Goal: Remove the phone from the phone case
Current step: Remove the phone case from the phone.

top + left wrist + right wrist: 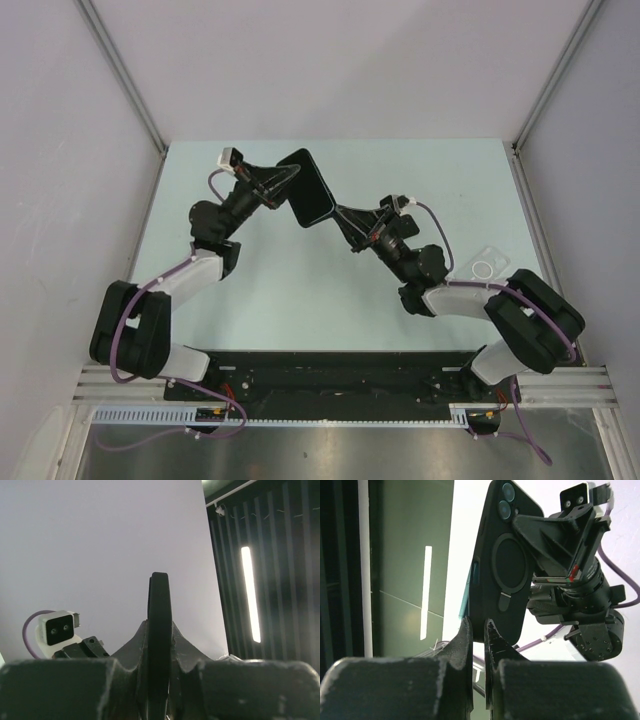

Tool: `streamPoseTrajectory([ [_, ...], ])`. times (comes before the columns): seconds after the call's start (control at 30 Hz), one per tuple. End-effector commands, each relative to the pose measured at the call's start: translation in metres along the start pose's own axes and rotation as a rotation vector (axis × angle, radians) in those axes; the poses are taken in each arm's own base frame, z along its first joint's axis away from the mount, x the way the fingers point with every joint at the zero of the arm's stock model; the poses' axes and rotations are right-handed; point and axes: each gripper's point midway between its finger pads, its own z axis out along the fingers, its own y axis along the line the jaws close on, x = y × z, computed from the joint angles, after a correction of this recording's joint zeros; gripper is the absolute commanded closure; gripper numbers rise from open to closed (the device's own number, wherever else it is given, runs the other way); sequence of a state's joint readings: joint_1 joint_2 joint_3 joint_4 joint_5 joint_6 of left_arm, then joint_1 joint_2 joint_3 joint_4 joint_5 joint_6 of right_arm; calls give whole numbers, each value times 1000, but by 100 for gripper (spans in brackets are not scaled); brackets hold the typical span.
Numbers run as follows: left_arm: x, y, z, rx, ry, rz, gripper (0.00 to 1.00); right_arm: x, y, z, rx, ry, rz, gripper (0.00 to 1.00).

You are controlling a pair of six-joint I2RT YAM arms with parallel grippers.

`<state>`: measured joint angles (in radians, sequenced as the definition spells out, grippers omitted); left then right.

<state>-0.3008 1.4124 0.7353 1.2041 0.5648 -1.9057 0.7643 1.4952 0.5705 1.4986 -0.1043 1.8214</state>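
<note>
Up above the pale counter (300,300), both arms hold the black phone case (308,188) aloft between them. The left end effector (283,186) is clenched on one edge and the right end effector (343,211) pinches the opposite end. A clear shell (484,266) lies beside the right arm. A teal sliver (470,587) peeks along the case's side. That's likely the phone, seemingly not out yet; separation looks barely begun.

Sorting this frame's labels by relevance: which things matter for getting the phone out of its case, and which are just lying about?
In the job: phone in its black case; left gripper and right gripper, both clamped on it.
Lying about: clear case on the table, right side.
</note>
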Motion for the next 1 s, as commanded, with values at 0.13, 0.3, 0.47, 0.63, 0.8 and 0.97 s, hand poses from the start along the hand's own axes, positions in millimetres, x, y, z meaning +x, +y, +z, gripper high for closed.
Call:
streamPoseTrajectory([
  [0.13,95,-144,-39,529,279,175,100,-7,-17,3,-23,-27,3,100],
  [0.3,99,-148,-38,538,299,187,100,-5,-22,3,-12,-9,-67,100],
  [0.47,98,-132,-35,484,297,177,100,-10,-65,-2,181,24,-95,100],
  [0.63,97,-119,-33,444,301,174,100,-35,-142,-25,688,-1,-304,100],
  [0.8,99,-111,-26,416,332,168,100,-46,-147,-26,743,25,-346,80],
  [0.97,103,-106,-21,407,356,153,100,-52,-165,-34,825,62,-369,77],
])
